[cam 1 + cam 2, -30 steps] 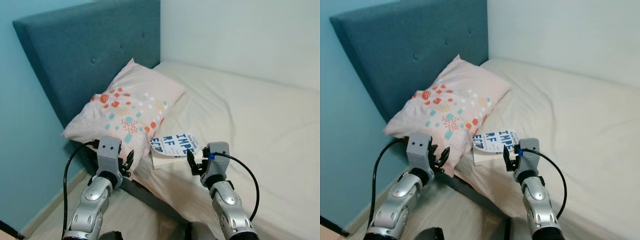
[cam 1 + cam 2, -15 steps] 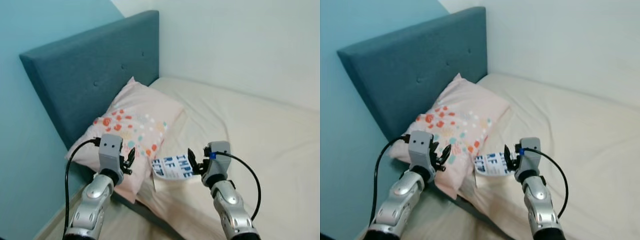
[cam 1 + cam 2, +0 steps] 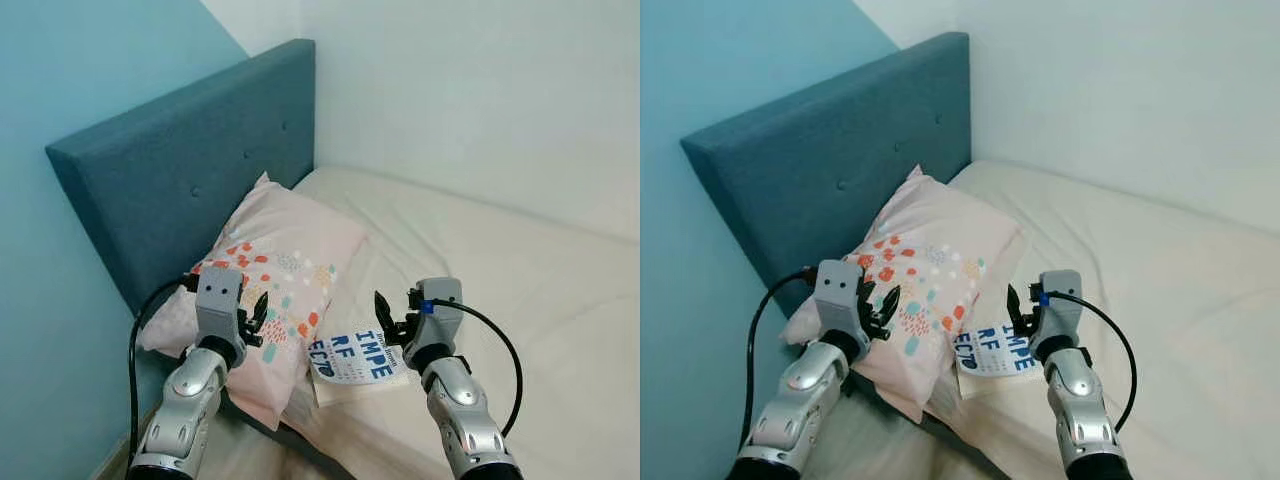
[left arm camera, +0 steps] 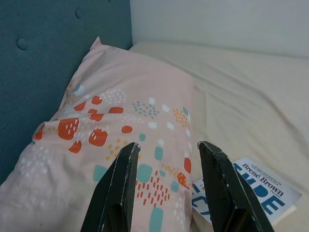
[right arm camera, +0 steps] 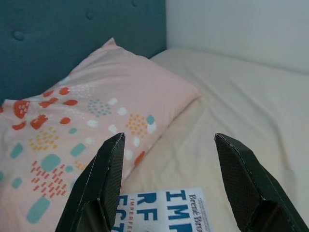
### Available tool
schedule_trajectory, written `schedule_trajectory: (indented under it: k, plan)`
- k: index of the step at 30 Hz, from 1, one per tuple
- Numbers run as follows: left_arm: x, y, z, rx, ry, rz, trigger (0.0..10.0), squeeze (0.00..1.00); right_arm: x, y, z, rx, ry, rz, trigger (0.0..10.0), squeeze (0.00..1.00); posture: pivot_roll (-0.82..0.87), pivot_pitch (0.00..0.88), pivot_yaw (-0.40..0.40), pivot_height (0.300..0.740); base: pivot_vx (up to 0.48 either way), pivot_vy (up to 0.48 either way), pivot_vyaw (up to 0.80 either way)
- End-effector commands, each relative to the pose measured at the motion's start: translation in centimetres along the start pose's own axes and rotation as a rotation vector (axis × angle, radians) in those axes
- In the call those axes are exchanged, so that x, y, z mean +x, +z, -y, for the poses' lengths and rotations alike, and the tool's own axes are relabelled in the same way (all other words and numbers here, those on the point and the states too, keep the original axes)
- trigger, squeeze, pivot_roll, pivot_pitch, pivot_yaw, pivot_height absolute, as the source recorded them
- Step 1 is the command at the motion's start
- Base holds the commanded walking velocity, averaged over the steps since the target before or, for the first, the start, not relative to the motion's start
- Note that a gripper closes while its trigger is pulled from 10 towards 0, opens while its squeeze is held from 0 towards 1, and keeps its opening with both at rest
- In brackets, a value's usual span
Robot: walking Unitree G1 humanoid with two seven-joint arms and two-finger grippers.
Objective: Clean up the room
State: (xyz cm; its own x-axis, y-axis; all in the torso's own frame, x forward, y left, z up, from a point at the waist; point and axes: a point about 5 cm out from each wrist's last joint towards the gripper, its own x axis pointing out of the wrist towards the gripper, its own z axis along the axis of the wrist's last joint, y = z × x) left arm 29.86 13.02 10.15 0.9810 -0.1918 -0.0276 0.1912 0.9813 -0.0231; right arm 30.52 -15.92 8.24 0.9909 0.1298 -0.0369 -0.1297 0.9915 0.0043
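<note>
Book (image 3: 358, 356) lower in view than before; camera tilted up.

The pillow (image 3: 285, 262) is soft pink with lots of little spots and dashes in red, orange, teal and white, and the headboard (image 3: 190, 180) behind it is dark blue-green with small buttons. The book (image 3: 358, 357) has a white cover with big blue letters, the bed (image 3: 500, 270) sheet is plain cream, one wall (image 3: 60, 90) is bright turquoise and the other wall (image 3: 470, 90) is pale white. Each arm is shiny silver with a grey box at the wrist and a black cable, and the left end effector (image 3: 255, 318) and the right end effector (image 3: 389, 322) have black fingers, with a small blue dot on the right one.
</note>
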Motion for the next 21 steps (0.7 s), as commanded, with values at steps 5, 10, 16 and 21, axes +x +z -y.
schedule_trajectory:
  k: [5,10,16,21]
  plan:
    - [0.07,-0.27,0.39,-0.014,0.0,-0.007,10.0,0.0,-0.15,-0.72,-0.01,-0.014,-0.004,-0.038,10.0,0.0,-0.01,0.0,-0.029,0.74,0.0,0.0,0.0]
    - [0.04,-0.28,0.41,-0.014,-0.004,-0.006,10.0,0.0,-0.13,-0.66,0.04,-0.016,-0.008,-0.036,10.0,0.0,-0.01,0.0,-0.031,0.74,0.0,0.0,0.0]
    - [0.07,-0.12,0.14,-0.013,0.011,0.006,10.0,0.0,-0.01,-0.43,0.05,-0.008,-0.007,-0.026,10.0,0.0,-0.01,0.0,-0.034,0.74,0.0,0.0,0.0]
    - [0.19,-0.07,-0.06,-0.01,0.028,0.011,10.0,0.0,0.16,-0.33,0.23,-0.011,-0.021,-0.028,10.0,0.0,-0.01,0.0,-0.033,0.74,0.0,0.0,0.0]
